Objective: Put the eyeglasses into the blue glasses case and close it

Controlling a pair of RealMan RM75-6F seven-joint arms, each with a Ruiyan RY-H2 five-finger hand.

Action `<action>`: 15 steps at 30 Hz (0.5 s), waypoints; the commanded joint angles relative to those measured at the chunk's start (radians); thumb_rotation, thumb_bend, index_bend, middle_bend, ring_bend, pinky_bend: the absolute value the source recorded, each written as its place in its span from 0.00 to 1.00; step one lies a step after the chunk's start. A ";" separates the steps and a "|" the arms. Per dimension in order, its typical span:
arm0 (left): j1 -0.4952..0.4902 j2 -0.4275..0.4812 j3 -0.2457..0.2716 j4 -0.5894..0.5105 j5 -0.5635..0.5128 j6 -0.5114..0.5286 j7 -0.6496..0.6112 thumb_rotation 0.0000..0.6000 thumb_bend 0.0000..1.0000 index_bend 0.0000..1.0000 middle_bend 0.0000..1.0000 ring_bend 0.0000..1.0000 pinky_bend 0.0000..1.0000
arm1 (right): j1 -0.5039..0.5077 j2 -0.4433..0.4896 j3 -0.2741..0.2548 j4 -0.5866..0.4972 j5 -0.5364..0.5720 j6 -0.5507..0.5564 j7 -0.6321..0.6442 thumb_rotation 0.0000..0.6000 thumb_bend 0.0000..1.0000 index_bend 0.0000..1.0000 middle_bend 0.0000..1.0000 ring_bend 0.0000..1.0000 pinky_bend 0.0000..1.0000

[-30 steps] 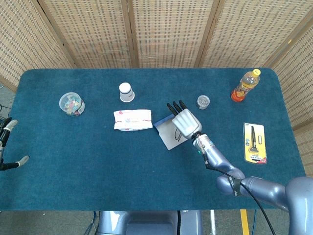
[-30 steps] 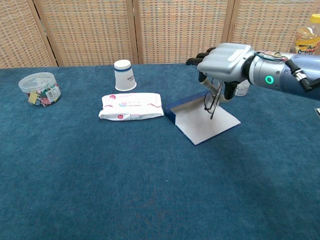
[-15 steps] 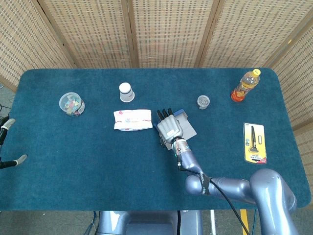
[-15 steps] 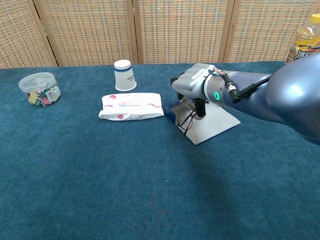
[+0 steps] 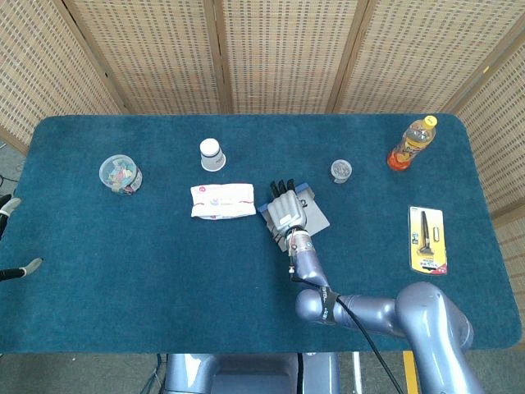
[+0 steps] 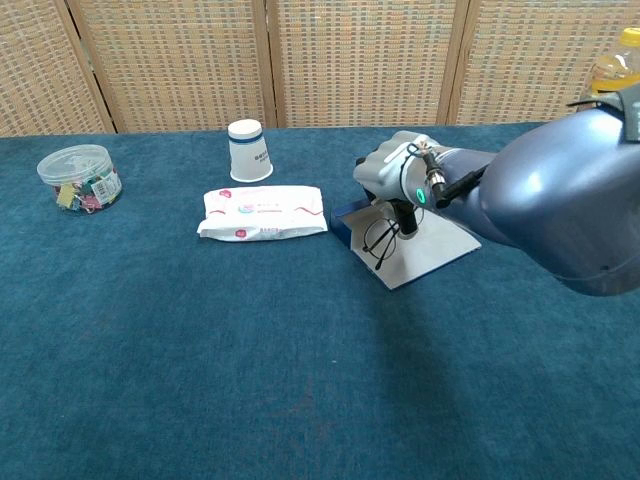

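Note:
The blue glasses case lies open in the middle of the table, its pale inside up and its blue wall at the left; in the head view the case shows beside my right hand. That right hand hovers over the case's left end and holds the dark-framed eyeglasses, which hang from its fingers down to the case's inner surface. Only fingertips of my left hand show at the table's far left edge, apart and holding nothing.
A wipes packet lies just left of the case, with an upturned paper cup behind it. A clear tub of clips is at the far left. A small jar, an orange bottle and a blister pack stand to the right.
My right hand has carried the eyeglasses left across the case and lowered them to its left end. The arm now reaches in from the front. The left hand has barely moved.

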 commanded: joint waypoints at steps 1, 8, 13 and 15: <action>0.000 0.001 0.000 0.001 0.000 0.000 -0.004 1.00 0.12 0.00 0.00 0.00 0.00 | 0.004 0.001 0.012 0.012 0.028 0.006 0.002 1.00 0.36 0.61 0.00 0.00 0.10; -0.001 0.005 0.001 0.004 0.001 -0.007 -0.017 1.00 0.12 0.00 0.00 0.00 0.00 | 0.014 -0.007 0.019 0.035 0.049 0.007 0.010 1.00 0.35 0.61 0.00 0.00 0.10; -0.001 0.007 -0.001 0.007 -0.002 -0.009 -0.028 1.00 0.12 0.00 0.00 0.00 0.00 | 0.015 -0.013 0.026 0.045 0.064 0.011 0.018 1.00 0.29 0.36 0.00 0.00 0.10; -0.001 0.008 -0.001 0.008 -0.001 -0.010 -0.032 1.00 0.12 0.00 0.00 0.00 0.00 | 0.016 -0.013 0.030 0.046 0.069 0.015 0.021 1.00 0.26 0.28 0.00 0.00 0.10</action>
